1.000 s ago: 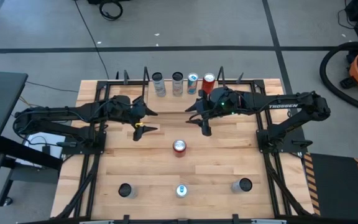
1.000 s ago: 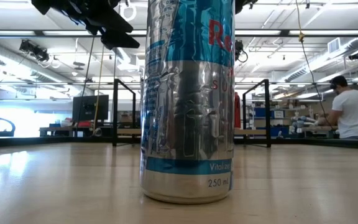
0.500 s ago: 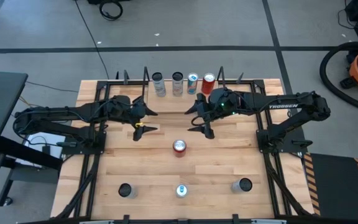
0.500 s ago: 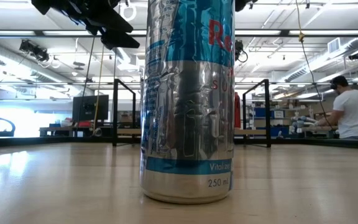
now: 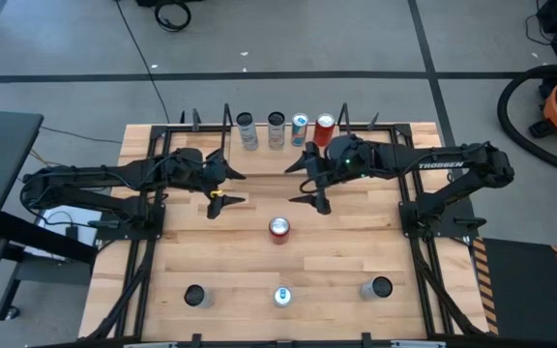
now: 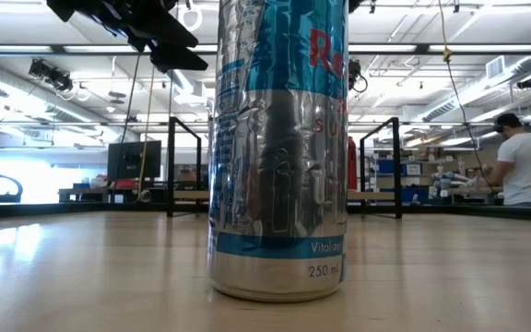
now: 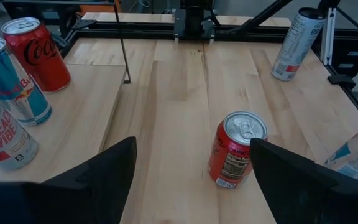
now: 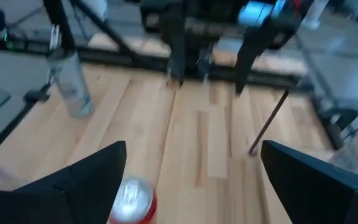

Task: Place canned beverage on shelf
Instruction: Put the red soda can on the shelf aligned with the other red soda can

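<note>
Right pincer [image 5: 305,184] hangs above the butcher-block wooden counter [image 5: 259,256], just in front of the low pale-wood shelf with black wire end frames [image 5: 259,147], its two dark fingers [image 8: 86,177] spread wide apart and holding nothing. On that shelf stands a row of four upright cans: a silver can [image 5: 247,130] at one end, a second silver can [image 5: 277,129] beside it, a blue-and-silver slim can [image 5: 300,129] next, and a red cola can [image 5: 325,127] at the end nearest the right arm. Left pincer [image 5: 222,187] sits level with its partner, also just in front of the shelf, fingers [image 7: 98,171] parted and empty; from its wrist view the shelf board lies off to one side. Between the two pincers and a little farther out from the shelf stands a red canned beverage with a silver top [image 5: 278,228], upright on the counter, touched by neither arm. Well away from the shelf, along the counter's near edge, three more cans stand apart: a dark-topped can [image 5: 194,295], a blue-and-silver can [image 5: 282,296] that fills the low view, and a grey can [image 5: 380,287]. Beyond the counter, a person in a white shirt [image 6: 526,166] is at a far bench.
</note>
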`<state>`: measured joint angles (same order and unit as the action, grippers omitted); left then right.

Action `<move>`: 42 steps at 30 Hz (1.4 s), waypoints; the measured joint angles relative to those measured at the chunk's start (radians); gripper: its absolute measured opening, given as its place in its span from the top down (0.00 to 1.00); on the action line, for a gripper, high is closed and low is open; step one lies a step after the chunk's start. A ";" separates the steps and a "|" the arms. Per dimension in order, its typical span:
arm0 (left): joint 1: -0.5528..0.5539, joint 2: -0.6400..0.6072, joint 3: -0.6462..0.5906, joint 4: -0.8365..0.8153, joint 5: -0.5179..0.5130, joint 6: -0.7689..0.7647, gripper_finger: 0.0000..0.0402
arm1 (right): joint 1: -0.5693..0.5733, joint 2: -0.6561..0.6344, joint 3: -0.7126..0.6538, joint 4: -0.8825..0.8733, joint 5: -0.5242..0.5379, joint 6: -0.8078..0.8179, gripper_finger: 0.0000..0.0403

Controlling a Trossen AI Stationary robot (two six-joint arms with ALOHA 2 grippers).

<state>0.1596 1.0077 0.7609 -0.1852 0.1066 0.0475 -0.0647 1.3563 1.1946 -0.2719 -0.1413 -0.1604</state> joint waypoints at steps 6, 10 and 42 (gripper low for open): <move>0.000 0.000 0.000 0.000 0.000 0.001 0.22 | 0.009 0.000 0.001 0.079 0.002 0.036 0.05; 0.000 0.000 0.000 0.001 0.000 0.001 0.22 | 0.012 0.000 0.001 0.060 -0.062 0.048 0.05; 0.000 0.000 0.000 -0.002 0.000 0.014 0.22 | 0.037 0.283 0.000 0.069 -0.141 0.152 0.05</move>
<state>0.1594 1.0077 0.7609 -0.1871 0.1066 0.0615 -0.0280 1.6394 1.1946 -0.2025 -0.2825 -0.0086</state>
